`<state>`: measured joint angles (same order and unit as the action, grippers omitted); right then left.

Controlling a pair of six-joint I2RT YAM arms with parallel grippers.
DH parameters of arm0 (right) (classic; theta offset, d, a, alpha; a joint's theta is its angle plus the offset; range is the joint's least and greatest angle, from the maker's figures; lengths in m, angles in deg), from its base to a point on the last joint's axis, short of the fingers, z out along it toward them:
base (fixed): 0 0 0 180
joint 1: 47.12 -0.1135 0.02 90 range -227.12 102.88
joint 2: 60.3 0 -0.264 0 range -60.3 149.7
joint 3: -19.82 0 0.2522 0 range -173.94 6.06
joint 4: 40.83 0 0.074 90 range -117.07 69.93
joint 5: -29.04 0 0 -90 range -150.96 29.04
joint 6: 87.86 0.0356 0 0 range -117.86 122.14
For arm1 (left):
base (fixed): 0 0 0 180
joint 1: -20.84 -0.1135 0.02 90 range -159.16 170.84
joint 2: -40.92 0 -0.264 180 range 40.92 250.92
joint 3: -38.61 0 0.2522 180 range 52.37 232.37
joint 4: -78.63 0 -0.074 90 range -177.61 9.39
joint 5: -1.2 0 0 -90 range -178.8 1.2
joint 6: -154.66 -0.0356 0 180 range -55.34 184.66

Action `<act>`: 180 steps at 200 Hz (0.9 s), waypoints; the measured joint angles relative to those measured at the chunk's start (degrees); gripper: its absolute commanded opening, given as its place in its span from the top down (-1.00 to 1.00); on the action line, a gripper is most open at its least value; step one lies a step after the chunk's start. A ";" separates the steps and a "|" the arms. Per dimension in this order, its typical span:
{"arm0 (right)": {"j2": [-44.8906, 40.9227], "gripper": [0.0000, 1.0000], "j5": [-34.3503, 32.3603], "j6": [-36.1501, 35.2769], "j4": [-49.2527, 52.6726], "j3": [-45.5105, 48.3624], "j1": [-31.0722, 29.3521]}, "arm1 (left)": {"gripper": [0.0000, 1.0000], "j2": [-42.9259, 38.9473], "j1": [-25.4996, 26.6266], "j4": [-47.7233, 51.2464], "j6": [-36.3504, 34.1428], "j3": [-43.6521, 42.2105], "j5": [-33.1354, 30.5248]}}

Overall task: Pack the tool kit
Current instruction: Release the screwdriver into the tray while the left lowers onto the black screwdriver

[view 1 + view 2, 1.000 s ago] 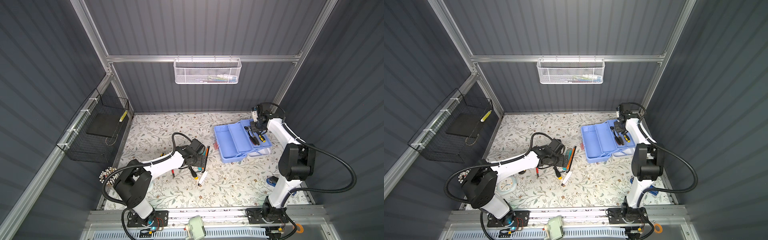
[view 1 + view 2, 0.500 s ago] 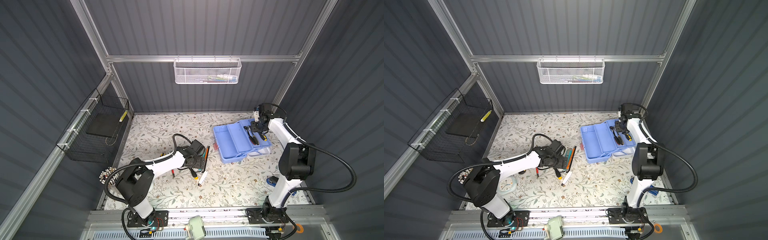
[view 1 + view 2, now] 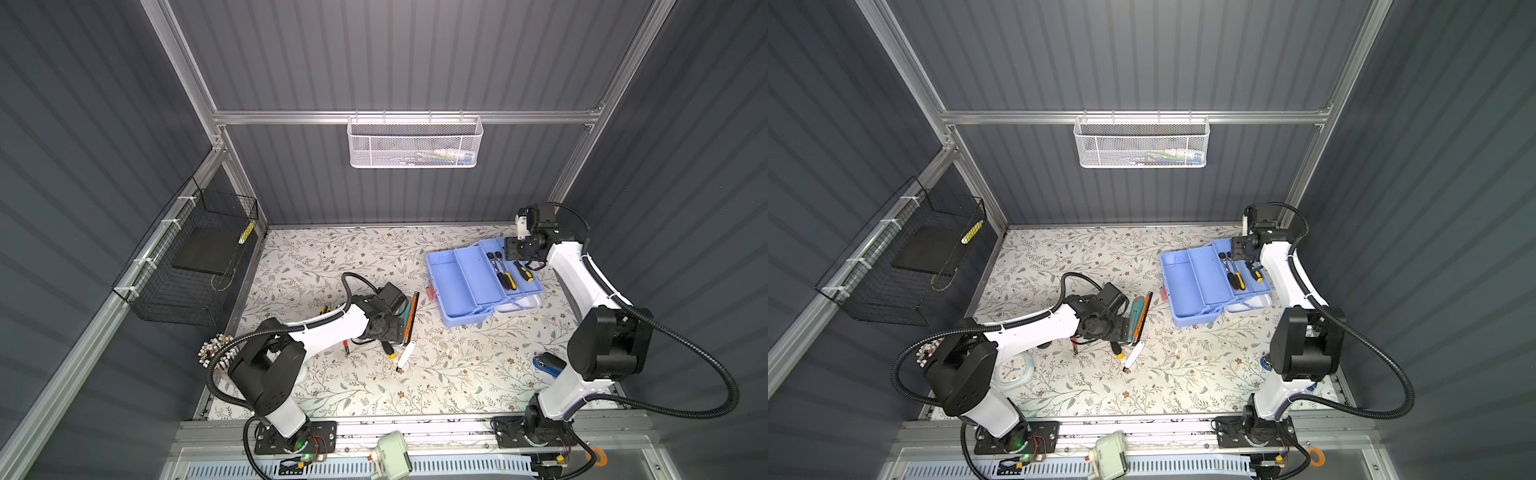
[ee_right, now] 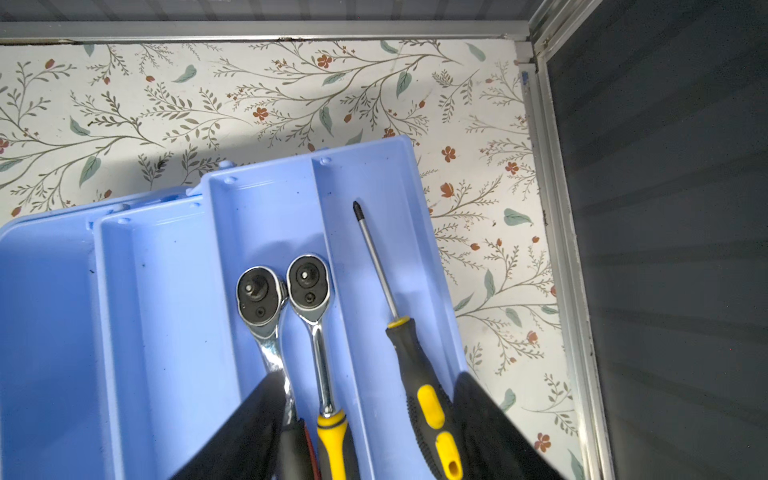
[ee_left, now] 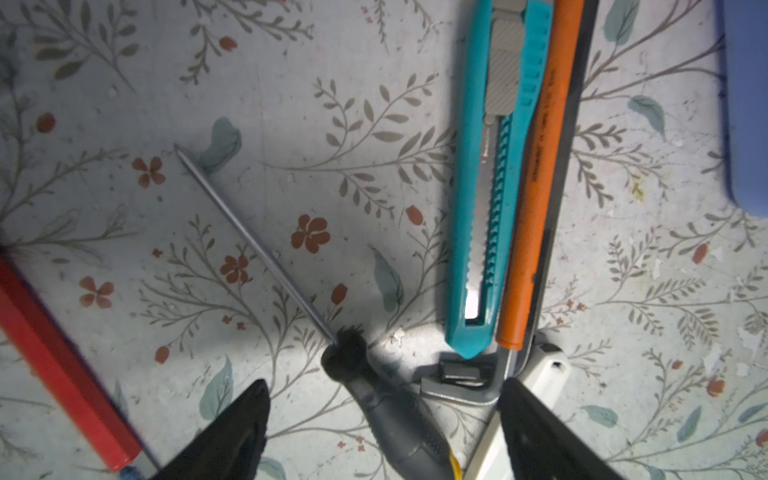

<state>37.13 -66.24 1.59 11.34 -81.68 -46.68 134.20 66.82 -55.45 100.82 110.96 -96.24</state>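
Right gripper: jaws spread wide, gripping nothing; it hangs low over the far trays of the box.
Between its fingers: the handles of two ratchets and a black-yellow screwdriver. The ratchets lie side by side in one compartment, the screwdriver in the outermost one.
Left gripper: jaws wide apart, empty, low over the mat. The fingers straddle the handle of a grey-handled screwdriver without visibly pressing it.
Loose tools by the left gripper: teal knife touching an orange stick, a white tool just beside one finger, and a red stick well apart on the other side.
Box: open at the right rear of the mat, blue trays fanned out.
Change over the last second: both arms stay almost in place and the loose tools lie as before; the earlier jaw gaps are too small to read.
Surface: pale mat printed with leaves and red flowers.
Room: dark ribbed walls, aluminium frame, white mesh basket on the back rail, black wire basket on the left wall, blue stapler by the right arm.
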 measured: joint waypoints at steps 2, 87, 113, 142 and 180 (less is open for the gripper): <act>-0.13 -0.36 0.00 0.09 0.00 0.15 0.00 | -0.63 -0.04 0.00 0.02 0.37 -0.15 0.09; -4.66 -0.46 0.35 0.59 -1.05 4.42 0.00 | -0.14 1.68 0.00 -1.38 4.76 -3.37 3.10; -5.62 -0.47 0.20 0.57 -1.09 5.68 0.00 | 0.09 2.95 0.00 -1.57 4.94 -3.15 3.65; -6.62 -0.48 0.17 0.61 -1.16 6.23 0.00 | 0.20 3.15 0.00 -1.55 4.79 -3.04 3.54; -8.07 -0.49 0.87 1.70 -1.11 7.65 -0.02 | 0.47 3.26 -0.02 -1.31 4.09 -3.04 2.91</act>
<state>29.07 -65.37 3.29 10.23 -74.03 -46.70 137.45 66.80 -56.76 104.91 107.92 -93.33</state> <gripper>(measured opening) 0.742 0.305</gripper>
